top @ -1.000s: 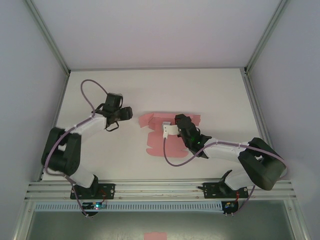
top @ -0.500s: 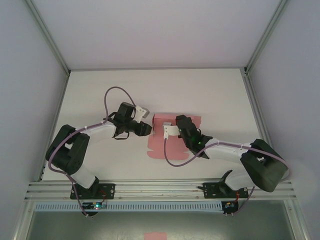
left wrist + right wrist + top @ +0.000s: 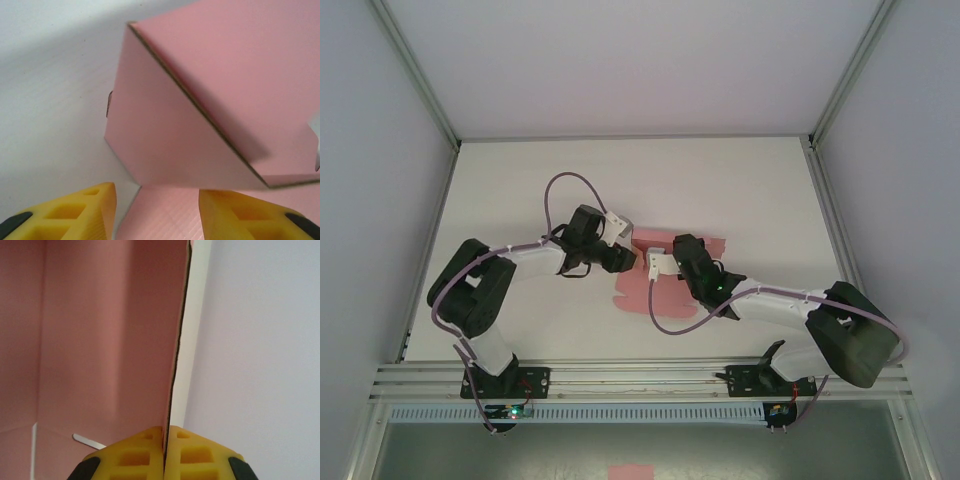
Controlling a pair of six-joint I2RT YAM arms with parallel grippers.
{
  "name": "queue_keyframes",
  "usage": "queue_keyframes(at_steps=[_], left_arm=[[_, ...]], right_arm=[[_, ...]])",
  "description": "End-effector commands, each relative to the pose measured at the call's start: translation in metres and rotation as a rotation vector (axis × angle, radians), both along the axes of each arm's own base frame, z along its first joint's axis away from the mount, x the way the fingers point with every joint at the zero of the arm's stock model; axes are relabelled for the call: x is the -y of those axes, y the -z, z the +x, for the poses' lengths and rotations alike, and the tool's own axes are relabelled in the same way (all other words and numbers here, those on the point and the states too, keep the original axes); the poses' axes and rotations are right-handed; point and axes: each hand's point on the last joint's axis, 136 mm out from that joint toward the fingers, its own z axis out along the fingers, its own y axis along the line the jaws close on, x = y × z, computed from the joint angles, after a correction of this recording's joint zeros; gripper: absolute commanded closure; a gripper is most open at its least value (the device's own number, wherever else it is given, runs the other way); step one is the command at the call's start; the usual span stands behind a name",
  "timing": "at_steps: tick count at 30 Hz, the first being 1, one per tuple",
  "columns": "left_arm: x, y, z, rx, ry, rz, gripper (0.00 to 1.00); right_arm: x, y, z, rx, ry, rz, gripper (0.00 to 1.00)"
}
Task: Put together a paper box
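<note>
Box lies mid-worktop, partly folded. Right jaws pinch one raised wall at its middle. Left jaws, half open and empty, have swung in to the box's left edge, where a flap now stands up, likely next to be folded.

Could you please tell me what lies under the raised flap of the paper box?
More of the paper box lies flat there on the white table; farther under the flap is covered.
</note>
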Motion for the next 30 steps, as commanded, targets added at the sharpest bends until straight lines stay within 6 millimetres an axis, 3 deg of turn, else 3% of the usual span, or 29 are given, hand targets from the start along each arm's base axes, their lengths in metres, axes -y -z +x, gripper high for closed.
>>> queue_keyframes(at_steps=[1, 7, 12, 18, 22, 28, 30], left_arm=[[0.023, -0.021, 0.028, 0.131, -0.040, -0.061, 0.50], [0.037, -0.043, 0.032, 0.271, -0.011, -0.137, 0.50], [0.042, -0.065, 0.047, 0.440, -0.049, -0.161, 0.50], [0.055, -0.066, 0.042, 0.464, 0.022, -0.204, 0.47], [0.050, -0.061, 0.046, 0.503, -0.002, -0.185, 0.46], [0.052, -0.056, 0.067, 0.514, -0.045, -0.135, 0.77], [0.049, -0.051, 0.075, 0.505, -0.087, -0.106, 0.79]], right_arm=[[-0.004, 0.039, -0.028, -0.134, -0.078, -0.076, 1.00], [-0.004, 0.054, -0.040, -0.220, -0.088, -0.079, 1.00], [-0.004, 0.067, -0.040, -0.263, -0.086, -0.105, 1.00], [-0.004, 0.081, -0.034, -0.308, -0.075, -0.147, 1.00], [-0.005, 0.081, -0.040, -0.336, -0.089, -0.130, 1.00], [-0.002, 0.083, -0.044, -0.367, -0.073, -0.134, 1.00], [-0.002, 0.084, -0.044, -0.376, -0.070, -0.133, 1.00]])
